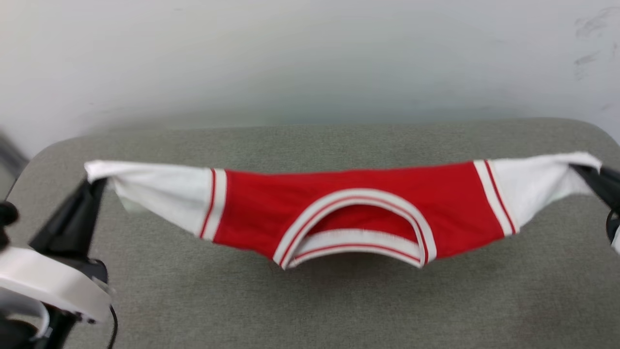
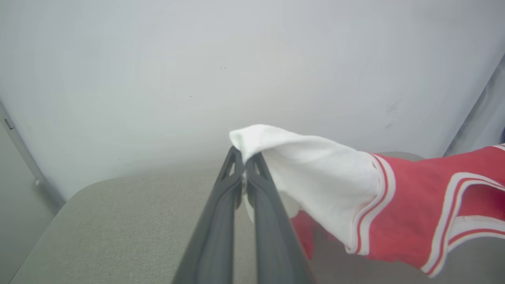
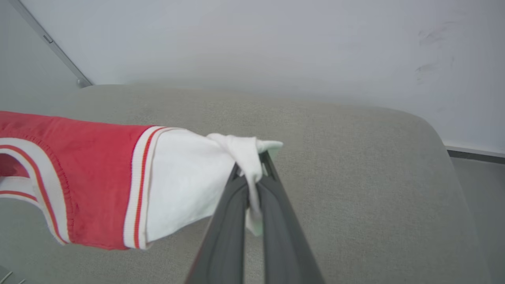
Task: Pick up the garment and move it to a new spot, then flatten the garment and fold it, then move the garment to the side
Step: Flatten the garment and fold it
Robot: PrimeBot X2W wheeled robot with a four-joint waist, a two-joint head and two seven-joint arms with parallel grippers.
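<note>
A grey table (image 1: pixel 310 310) by a white wall (image 1: pixel 310 58). The shirt (image 1: pixel 261 208) hangs across the frame's middle. Left gripper (image 2: pixel 244 156) and right gripper (image 3: pixel 252 167) each pinch a sleeve, likely to pull it flat.

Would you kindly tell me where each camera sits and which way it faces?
Head view: on the head, looking forward and down at the garment stretched over the table; left tool and right tool at the edges.
Left wrist view: on the left wrist, looking along its tool toward the wall, pinching a white sleeve.
Right wrist view: on the right wrist, along its tool, pinching the other sleeve.
Shared: both wrist views show the striped collar.
</note>
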